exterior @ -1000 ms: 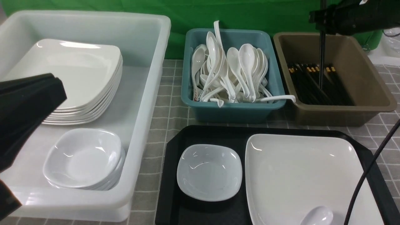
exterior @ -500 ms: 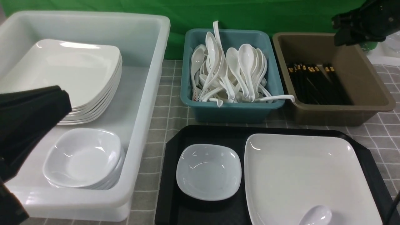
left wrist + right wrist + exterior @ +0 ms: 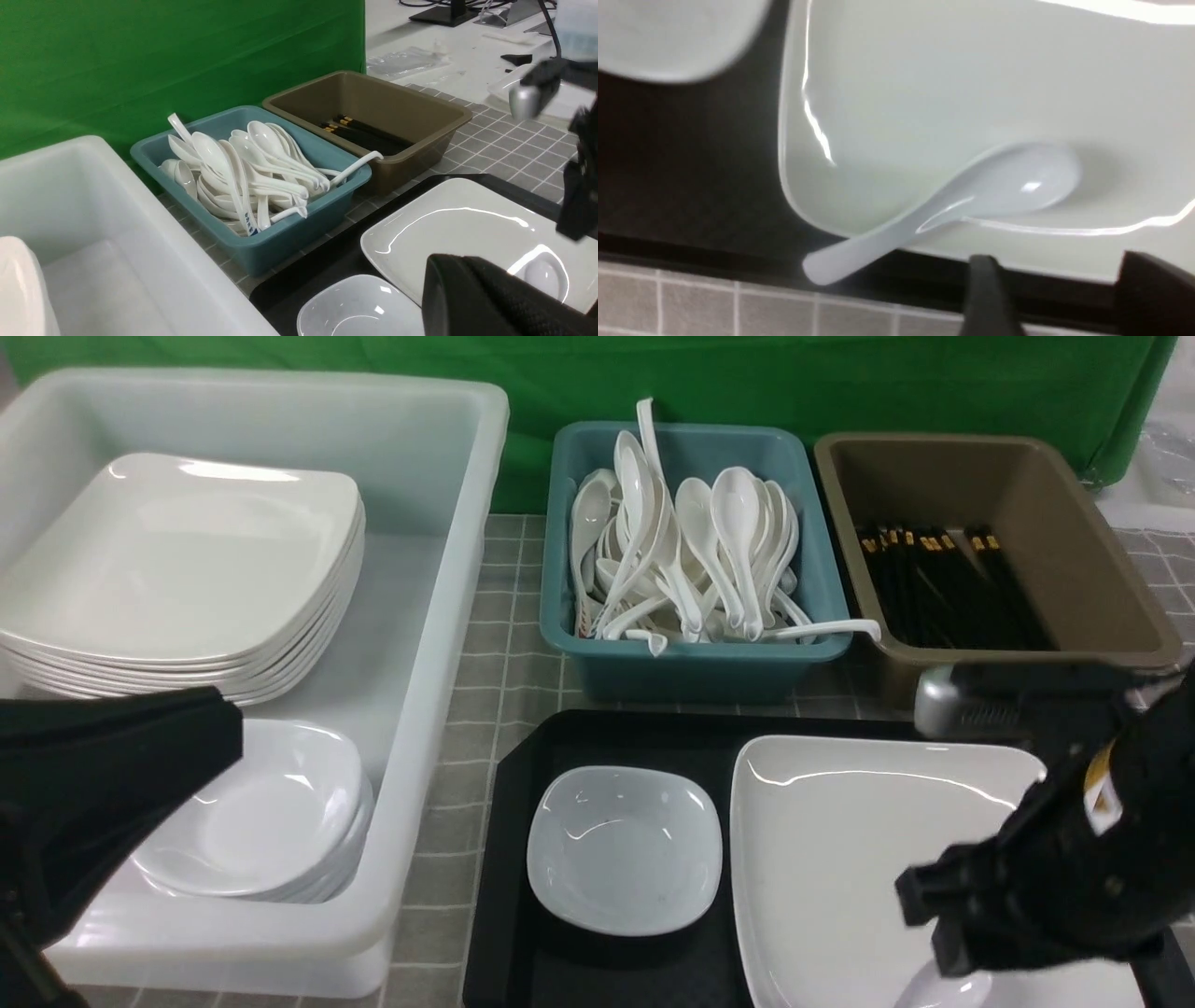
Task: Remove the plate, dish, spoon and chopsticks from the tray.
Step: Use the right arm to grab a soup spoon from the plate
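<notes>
Right arm [image 3: 1055,868] now down over spoon [image 3: 971,200] on plate [image 3: 924,93], right jaws apart, empty, left jaws unclear.

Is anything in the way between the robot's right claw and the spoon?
Nothing visible is. The spoon lies bare in the plate, its handle sticking out over the rim. The right gripper hangs open close to it, with only air between.

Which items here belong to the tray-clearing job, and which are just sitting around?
Job: tray, plate, dish, spoon on the plate, right gripper over it, chopsticks in the brown tub, white bin, teal tub.

Sitting around: stacked plates and stacked dishes already in the white bin, spoons already in the teal tub.
</notes>
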### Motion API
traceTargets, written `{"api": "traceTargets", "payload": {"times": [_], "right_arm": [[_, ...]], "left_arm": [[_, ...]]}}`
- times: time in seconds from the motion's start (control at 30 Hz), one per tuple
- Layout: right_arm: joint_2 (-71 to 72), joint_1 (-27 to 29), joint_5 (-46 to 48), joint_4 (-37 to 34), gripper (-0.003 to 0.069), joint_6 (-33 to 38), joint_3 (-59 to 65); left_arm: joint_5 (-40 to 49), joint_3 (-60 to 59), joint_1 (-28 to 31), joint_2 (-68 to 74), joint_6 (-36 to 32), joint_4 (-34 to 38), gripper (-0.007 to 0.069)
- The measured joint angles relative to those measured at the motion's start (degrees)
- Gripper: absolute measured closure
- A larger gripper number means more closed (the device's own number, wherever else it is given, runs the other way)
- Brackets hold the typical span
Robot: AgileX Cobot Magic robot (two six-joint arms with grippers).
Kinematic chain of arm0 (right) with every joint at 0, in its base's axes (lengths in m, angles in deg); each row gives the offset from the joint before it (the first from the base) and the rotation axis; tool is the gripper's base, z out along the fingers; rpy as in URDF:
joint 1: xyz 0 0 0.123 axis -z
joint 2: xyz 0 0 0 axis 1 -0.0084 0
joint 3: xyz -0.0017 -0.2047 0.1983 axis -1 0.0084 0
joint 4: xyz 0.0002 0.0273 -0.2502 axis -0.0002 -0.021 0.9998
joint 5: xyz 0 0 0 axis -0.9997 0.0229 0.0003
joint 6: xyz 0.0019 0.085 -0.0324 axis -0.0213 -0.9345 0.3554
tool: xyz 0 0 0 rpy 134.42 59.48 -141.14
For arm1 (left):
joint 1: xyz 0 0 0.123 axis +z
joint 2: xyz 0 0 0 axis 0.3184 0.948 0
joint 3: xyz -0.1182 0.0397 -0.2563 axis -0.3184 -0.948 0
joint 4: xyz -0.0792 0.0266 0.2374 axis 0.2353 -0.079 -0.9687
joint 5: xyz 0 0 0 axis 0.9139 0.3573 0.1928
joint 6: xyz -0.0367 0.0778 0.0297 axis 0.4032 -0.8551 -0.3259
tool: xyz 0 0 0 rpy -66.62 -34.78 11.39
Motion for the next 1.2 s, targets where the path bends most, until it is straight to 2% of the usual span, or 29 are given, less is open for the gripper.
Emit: {"api": "traceTargets", "payload": {"times": [0.03, 0.2, 0.37, 0.67, 0.87, 0.97, 1.03, 1.1, 1.13, 1.2], "right_arm": [[-0.1, -1.4, -4.4, 0.1, 0.0155, -6.1, 3.4], [-3.0, -1.8, -11.0, 1.3, 0.0105, -14.2, 7.1], [-6.7, -1.5, -15.9, 1.0, 0.0101, -15.3, 7.2], [-12.2, 0.4, -17.9, 0.0, 0.0101, -15.4, 7.3], [-13.7, 0.5, -19.6, -1.2, 0.0103, -13.1, 7.2], [-14.0, 0.5, -22.2, -1.6, 0.0131, -10.7, 7.1], [-14.2, 0.5, -25.7, -1.6, 0.0199, -9.0, 7.1], [-14.5, 0.5, -27.8, -1.6, 0.0309, -8.0, 7.1], [-14.6, 0.5, -27.8, -1.6, 0.0309, -7.8, 7.1], [-14.6, 0.5, -27.8, -1.6, 0.0382, -5.7, 7.1]], "left_arm": [[0.0, 0.0, 0.0, 0.0, 0.0, 0.2, 0.0613], [0.6, 0.0, 0.0, 0.0, 0.0, 0.3, 0.0613], [0.9, 0.0, 0.0, 0.0, 0.0, 0.4, 0.0613], [1.0, 0.0, 0.0, 0.0, 0.0, 0.6, 0.0613], [1.1, 0.0, 0.0, 0.0, 0.0, 0.6, 0.0613], [1.1, 0.0, 0.0, 0.0, 0.0, 0.6, 0.0613], [1.1, 0.0, 0.0, 0.0, 0.0, 0.6, 0.0613], [1.2, 0.0, 0.0, 0.0, 0.0, 0.6, 0.0613], [1.2, 0.0, 0.0, 0.0, 0.0, 0.6, 0.0613], [1.2, 0.0, 0.0, 0.0, 0.0, 0.6, 0.0613]]}}
